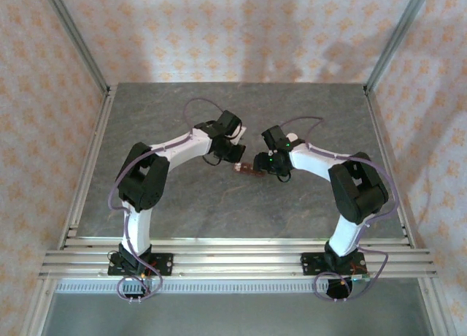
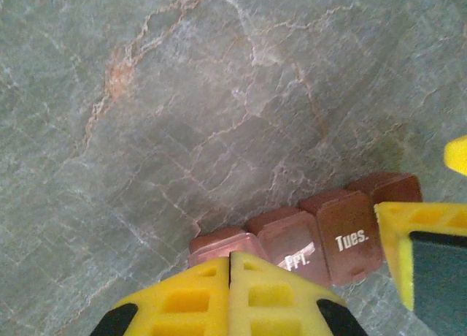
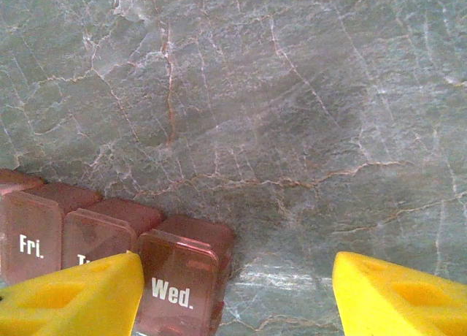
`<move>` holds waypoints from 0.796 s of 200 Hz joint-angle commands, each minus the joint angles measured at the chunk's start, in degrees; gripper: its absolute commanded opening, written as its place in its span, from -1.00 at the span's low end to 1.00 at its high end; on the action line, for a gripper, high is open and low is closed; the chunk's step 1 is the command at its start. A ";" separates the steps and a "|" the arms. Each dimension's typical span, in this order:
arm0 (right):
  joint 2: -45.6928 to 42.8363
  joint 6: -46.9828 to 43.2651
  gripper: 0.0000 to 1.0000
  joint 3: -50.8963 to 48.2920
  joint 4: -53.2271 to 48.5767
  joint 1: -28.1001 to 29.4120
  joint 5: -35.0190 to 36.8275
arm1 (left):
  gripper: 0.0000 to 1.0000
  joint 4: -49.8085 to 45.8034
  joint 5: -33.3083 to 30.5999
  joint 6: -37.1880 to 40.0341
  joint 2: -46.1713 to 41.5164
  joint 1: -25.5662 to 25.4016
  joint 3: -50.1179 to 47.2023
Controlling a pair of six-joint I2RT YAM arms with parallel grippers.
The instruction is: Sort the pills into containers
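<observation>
Veined grey tabletop (image 1: 219,102), reddish-brown containers (image 2: 321,237)

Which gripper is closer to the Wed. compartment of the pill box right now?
Right. The open right gripper has one finger at the Wed. compartment; the shut left gripper sits at the pill box's opposite end.

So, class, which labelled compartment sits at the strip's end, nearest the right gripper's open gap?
The one marked Wed.: it ends the strip, while Tues. and Fri. lie further along.
</observation>
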 commanded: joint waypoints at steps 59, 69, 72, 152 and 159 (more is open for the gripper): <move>1.82 0.78 0.38 -1.16 -0.07 0.45 2.24 | -1.00 0.69 0.22 -0.68 -3.08 -1.30 -2.58; 1.85 0.84 0.38 -1.20 -0.05 0.45 2.24 | -1.00 0.69 0.23 -0.69 -2.99 -1.45 -2.71; 1.84 0.85 0.38 -1.20 -0.07 0.41 2.24 | -1.00 0.62 0.15 -0.68 -3.01 -1.45 -2.75; 2.18 0.85 0.37 -1.20 0.10 0.43 2.41 | -1.00 -0.15 -1.34 -0.19 -3.57 -2.77 -4.72; 2.18 0.81 0.37 -1.20 0.15 0.41 2.32 | -1.00 -0.10 -1.52 -0.14 -3.70 -2.82 -4.94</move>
